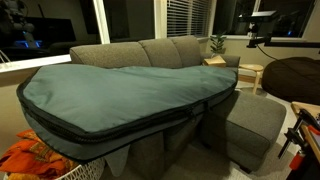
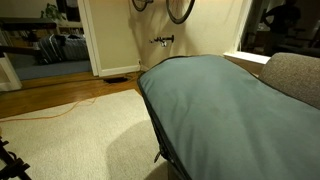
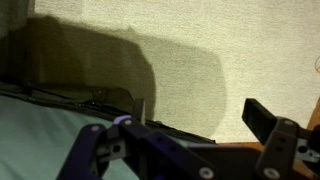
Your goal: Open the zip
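A very large teal-green padded bag (image 1: 120, 90) lies across the grey sofa (image 1: 165, 50); it also shows in an exterior view (image 2: 230, 110). The zip (image 1: 140, 122) is a dark line with black trim round the bag's side edge, also seen in an exterior view (image 2: 150, 112). In the wrist view the zip (image 3: 70, 98) runs along the bag's edge at the left, above the teal fabric (image 3: 35, 140). My gripper (image 3: 198, 105) is open and empty, above the carpet beside the bag's edge. Its left finger is close to the zip. I can see the gripper's fingers at the top edge of the second exterior view.
A grey ottoman (image 1: 255, 120) stands beside the sofa. Orange cloth in a basket (image 1: 35, 160) sits at the front. Beige carpet (image 2: 80, 130) lies beside the bag. A doorway (image 2: 45, 45) and a hung bicycle (image 2: 165, 10) are behind.
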